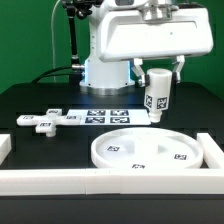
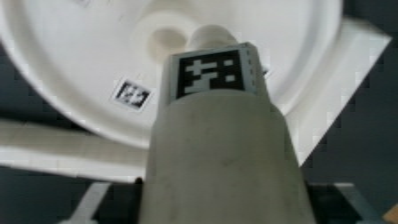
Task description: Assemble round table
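Note:
The large rimmed round disc [image 1: 140,151] lies flat on the black table at the front of the exterior view, with several tags on it. My gripper [image 1: 159,76] is shut on the short cylinder leg [image 1: 157,92] and holds it upright in the air above the disc's far edge. In the wrist view the leg [image 2: 217,130] fills the middle, tag facing the camera, with the disc [image 2: 107,60] and its central hub beyond it. The cross-shaped foot piece [image 1: 48,121] lies on the table toward the exterior view's left.
The marker board [image 1: 107,115] lies on the table behind the disc. A white rectangular border wall [image 1: 100,180] runs along the front and up the exterior view's right side [image 1: 213,152]. The robot's base [image 1: 105,70] stands at the back.

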`<state>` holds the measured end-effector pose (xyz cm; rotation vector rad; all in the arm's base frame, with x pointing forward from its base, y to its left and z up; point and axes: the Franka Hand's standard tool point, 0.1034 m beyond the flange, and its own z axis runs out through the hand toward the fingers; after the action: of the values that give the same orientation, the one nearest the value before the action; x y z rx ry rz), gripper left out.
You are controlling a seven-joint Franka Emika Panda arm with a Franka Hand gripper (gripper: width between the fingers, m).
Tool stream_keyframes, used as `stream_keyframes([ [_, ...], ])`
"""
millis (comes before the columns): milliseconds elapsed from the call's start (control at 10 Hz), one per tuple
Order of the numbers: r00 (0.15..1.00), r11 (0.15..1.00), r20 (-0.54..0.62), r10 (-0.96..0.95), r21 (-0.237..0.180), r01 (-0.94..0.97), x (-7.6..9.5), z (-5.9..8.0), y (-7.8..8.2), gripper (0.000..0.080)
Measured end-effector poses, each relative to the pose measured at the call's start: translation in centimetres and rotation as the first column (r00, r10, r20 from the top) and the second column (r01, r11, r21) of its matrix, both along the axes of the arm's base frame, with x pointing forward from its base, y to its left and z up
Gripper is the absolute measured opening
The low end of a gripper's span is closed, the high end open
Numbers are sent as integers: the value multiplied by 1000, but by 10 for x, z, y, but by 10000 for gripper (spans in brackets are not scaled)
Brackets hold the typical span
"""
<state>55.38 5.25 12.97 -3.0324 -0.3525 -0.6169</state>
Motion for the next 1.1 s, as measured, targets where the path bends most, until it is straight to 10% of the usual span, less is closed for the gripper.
stream_keyframes([
  [1100, 1000, 1000, 26, 5, -21, -5, 2, -29, -8, 409],
])
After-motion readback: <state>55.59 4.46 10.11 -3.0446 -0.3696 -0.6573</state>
